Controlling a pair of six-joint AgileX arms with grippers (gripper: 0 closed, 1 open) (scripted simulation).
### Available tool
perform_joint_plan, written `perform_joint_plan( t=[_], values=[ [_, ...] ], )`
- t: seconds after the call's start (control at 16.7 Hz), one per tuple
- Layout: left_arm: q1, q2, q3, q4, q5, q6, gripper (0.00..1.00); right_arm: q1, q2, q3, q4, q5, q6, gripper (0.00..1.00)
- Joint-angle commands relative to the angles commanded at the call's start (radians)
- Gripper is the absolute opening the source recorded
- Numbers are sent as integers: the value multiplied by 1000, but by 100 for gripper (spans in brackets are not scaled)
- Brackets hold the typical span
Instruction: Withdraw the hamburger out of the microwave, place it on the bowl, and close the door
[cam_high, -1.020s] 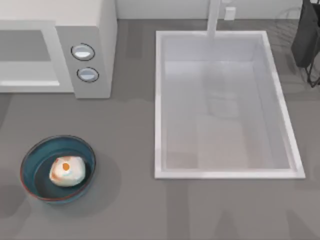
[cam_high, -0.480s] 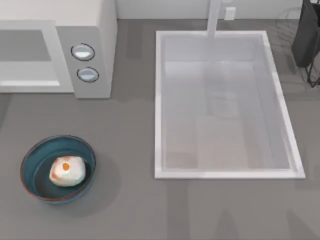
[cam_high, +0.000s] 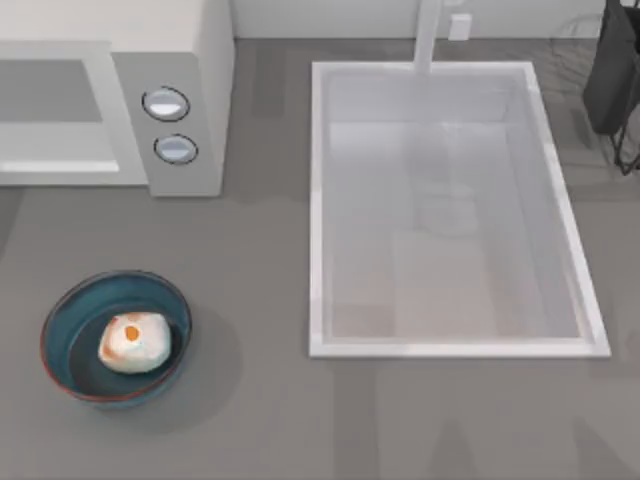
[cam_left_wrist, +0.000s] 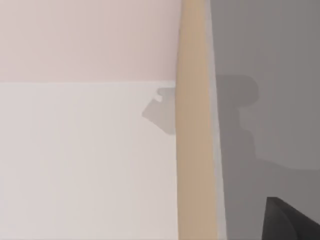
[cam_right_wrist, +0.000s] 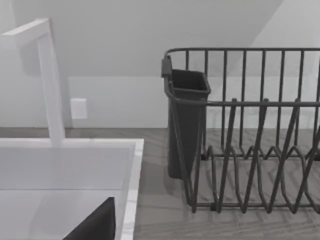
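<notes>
A dark corner of the left pincer (cam_left_wrist: 290, 222) shows in the left wrist view and a dark corner of the right pincer (cam_right_wrist: 95, 225) in the right wrist view; whether either is open or closed cannot be told. On the desk (cam_high: 280, 420), the hamburger (cam_high: 134, 342) lies inside the bowl (cam_high: 62, 318) at the front left. Behind it stands the microwave (cam_high: 190, 60), its door (cam_high: 55, 155) open. The sink (cam_high: 318, 200) sits to the right, a dish rack (cam_right_wrist: 250, 150) beyond it.

Glossy glazed bowl (cam_high: 70, 310), matt table (cam_high: 270, 400)
</notes>
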Motion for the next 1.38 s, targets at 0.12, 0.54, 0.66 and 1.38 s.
perform_joint_plan(
  t=[0.12,0.54,0.66,1.38],
  values=[
    [2,30,-65,109,1,1,0,0,0,0,0,0,0,100],
    [6,85,-177,262,4,5,0,0,0,0,0,0,0,100],
    [-1,78,-179,260,3,2,0,0,0,0,0,0,0,100],
    [-170,-231,-561,446,-80,-186,0,0,0,0,0,0,0,100]
  ],
)
